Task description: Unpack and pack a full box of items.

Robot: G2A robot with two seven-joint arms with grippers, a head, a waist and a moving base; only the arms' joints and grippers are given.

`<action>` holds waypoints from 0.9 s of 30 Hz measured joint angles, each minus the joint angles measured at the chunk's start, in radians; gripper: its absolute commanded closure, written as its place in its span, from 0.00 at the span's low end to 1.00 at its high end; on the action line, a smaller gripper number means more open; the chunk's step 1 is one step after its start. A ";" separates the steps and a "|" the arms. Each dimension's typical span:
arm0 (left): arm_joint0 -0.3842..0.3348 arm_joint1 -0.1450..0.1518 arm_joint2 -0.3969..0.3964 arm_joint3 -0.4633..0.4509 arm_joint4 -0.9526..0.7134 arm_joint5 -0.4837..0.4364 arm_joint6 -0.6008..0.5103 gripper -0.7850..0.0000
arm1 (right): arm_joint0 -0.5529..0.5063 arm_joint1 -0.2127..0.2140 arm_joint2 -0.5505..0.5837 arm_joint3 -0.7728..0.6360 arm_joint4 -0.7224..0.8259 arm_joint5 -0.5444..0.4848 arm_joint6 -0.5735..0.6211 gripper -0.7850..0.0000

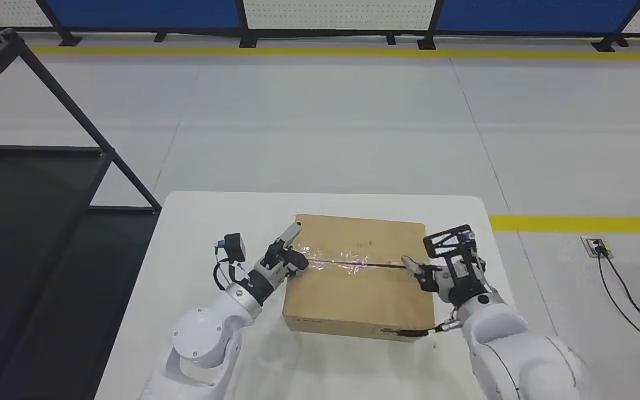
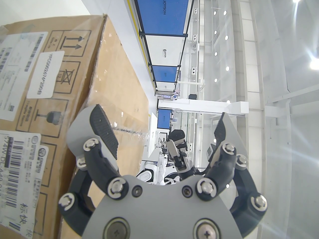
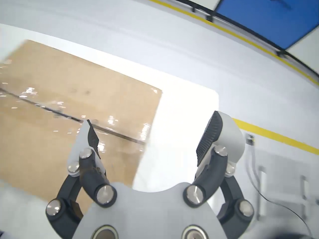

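A closed brown cardboard box (image 1: 352, 273) sits in the middle of the white table (image 1: 190, 250), its top seam sealed with clear tape (image 1: 350, 262). My left gripper (image 1: 288, 250) is open at the box's left end, level with the seam; one finger (image 2: 103, 130) rests against the labelled end wall of the box (image 2: 44, 80). My right gripper (image 1: 437, 262) is open at the box's right end; one fingertip (image 3: 91, 133) lies over the taped seam on the box top (image 3: 74, 105), the other finger (image 3: 214, 135) stands over bare table (image 3: 179, 125).
A black metal frame (image 1: 60, 120) stands at the table's left. Yellow floor lines (image 1: 560, 222) run behind and to the right. A cable (image 1: 610, 280) and floor socket (image 1: 595, 243) lie right of the table. Blue partition panels (image 1: 140, 14) line the back.
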State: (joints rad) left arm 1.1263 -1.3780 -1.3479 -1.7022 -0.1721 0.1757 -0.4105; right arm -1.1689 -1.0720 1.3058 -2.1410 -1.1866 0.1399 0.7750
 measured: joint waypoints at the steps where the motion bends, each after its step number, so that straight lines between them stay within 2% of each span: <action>1: 0.000 0.000 0.000 0.000 0.000 0.000 0.000 0.00 | -0.008 0.001 0.029 0.011 0.087 -0.061 -0.030 0.00; 2: 0.000 0.000 0.000 0.000 0.000 0.000 0.000 0.00 | -0.016 0.004 0.069 0.034 0.205 -0.150 -0.056 0.45; 3: 0.000 0.000 0.000 0.000 0.000 0.000 0.000 0.00 | -0.018 0.007 0.098 0.055 0.289 -0.219 -0.061 0.59; 5: 0.000 0.000 0.000 0.000 0.000 0.000 0.000 0.00 | -0.019 0.011 0.136 0.090 0.444 -0.359 -0.036 0.59; 7: 0.000 0.000 0.000 0.000 0.000 0.000 0.000 0.00 | -0.019 0.011 0.136 0.089 0.500 -0.411 -0.028 0.59; 11: 0.000 0.000 0.000 0.000 0.000 0.000 0.000 0.00 | -0.019 0.011 0.133 0.087 0.434 -0.334 -0.030 0.59; 17: 0.000 0.000 0.000 0.000 0.000 0.000 0.000 0.00 | -0.019 0.011 0.133 0.087 0.434 -0.334 -0.030 0.59; 18: 0.000 0.000 0.000 0.000 0.000 0.000 0.000 0.00 | -0.019 0.011 0.133 0.087 0.434 -0.334 -0.030 0.00; 20: 0.000 0.000 0.000 0.000 0.000 0.000 0.000 0.00 | -0.021 0.010 0.132 0.091 0.441 -0.330 -0.036 0.00; 21: 0.000 0.000 0.000 0.000 0.000 0.000 0.000 0.00 | -0.022 0.009 0.128 0.097 0.458 -0.330 -0.042 0.09; 22: 0.000 0.000 0.000 0.000 0.000 0.000 0.000 0.00 | -0.018 0.008 0.124 0.107 0.481 -0.338 -0.042 0.59; 23: 0.000 0.000 0.000 0.000 0.000 0.000 0.000 0.00 | -0.002 0.007 0.117 0.123 0.515 -0.347 -0.034 0.67; 25: 0.000 0.000 0.000 0.000 0.000 0.000 0.000 0.00 | 0.032 0.005 0.096 0.150 0.566 -0.345 0.004 0.95; 26: 0.000 0.000 0.000 0.000 0.000 0.000 0.000 0.00 | 0.063 0.003 0.075 0.170 0.600 -0.332 0.040 1.00; 27: 0.000 0.000 0.000 0.000 0.000 0.000 0.000 0.00 | 0.088 0.001 0.059 0.187 0.621 -0.315 0.070 1.00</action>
State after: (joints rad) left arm 1.1263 -1.3780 -1.3479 -1.7022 -0.1721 0.1757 -0.4105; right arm -1.0805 -1.0712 1.3646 -1.9542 -0.5661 -0.1747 0.8449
